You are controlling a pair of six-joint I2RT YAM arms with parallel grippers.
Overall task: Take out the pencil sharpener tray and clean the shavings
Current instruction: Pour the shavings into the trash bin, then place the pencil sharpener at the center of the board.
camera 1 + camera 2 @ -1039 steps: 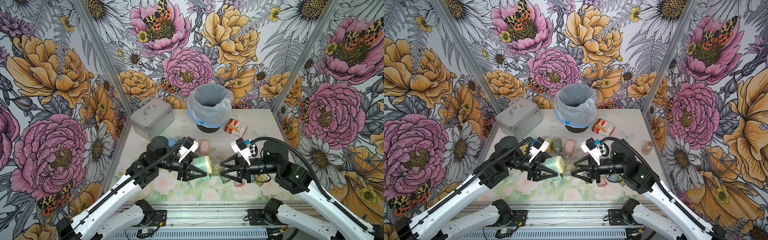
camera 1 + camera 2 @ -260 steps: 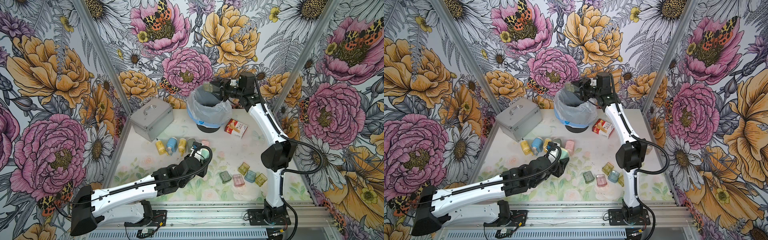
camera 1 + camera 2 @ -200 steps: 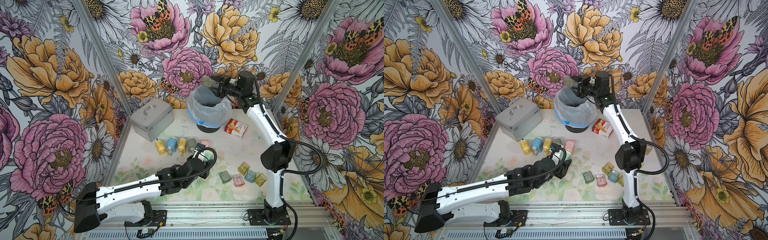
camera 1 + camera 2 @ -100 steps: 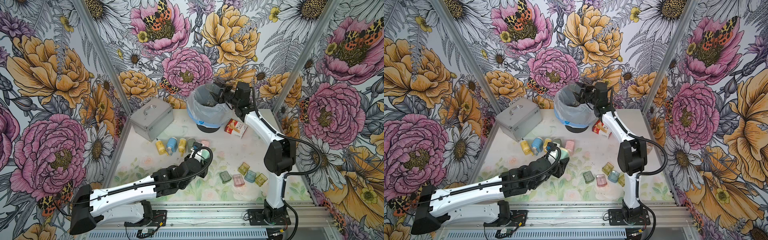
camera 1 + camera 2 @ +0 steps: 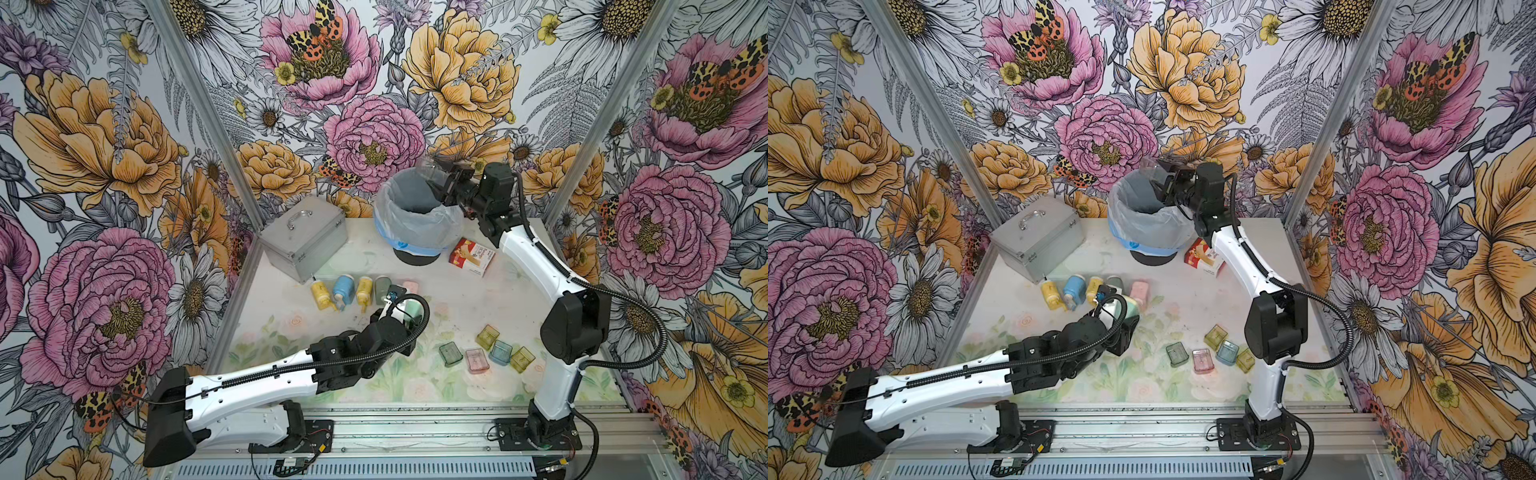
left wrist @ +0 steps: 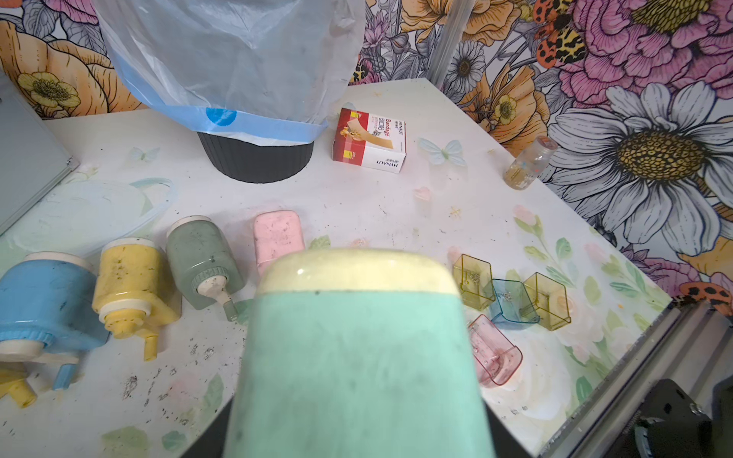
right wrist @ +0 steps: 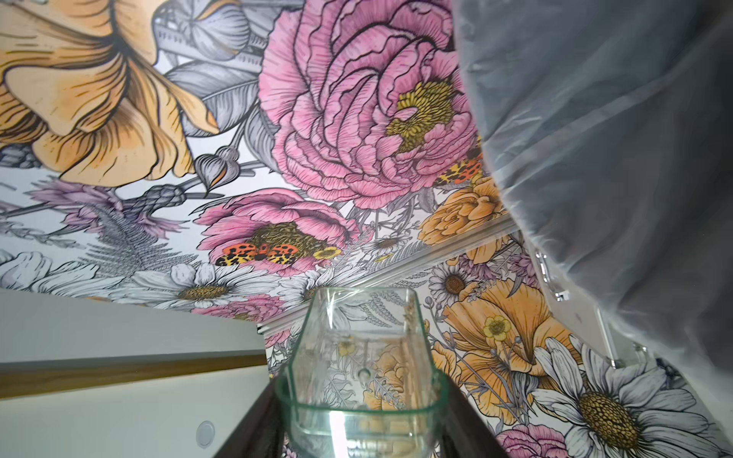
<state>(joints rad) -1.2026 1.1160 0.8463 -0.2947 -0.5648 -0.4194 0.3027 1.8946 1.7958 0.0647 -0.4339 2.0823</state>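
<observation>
Mid-table, the left gripper (image 5: 397, 308) clamps the mint sharpener (image 6: 357, 357). Dark shavings (image 6: 131, 382) fleck the table (image 6: 377, 198) at its 9 o'clock. Farther off, at 12 o'clock, the right gripper (image 5: 441, 183) pinches the clear tray (image 7: 361, 376) above the lined bin (image 5: 417, 226).

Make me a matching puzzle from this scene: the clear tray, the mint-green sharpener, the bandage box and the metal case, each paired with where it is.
1. clear tray
2. mint-green sharpener
3. bandage box
4. metal case

A. lying on the table beside the bin
B. gripped in the left hand
C. standing in a far corner of the table
D. gripped in the right hand at the bin's rim

Pairs: 1-D, 2-B, 3-A, 4-C
</observation>
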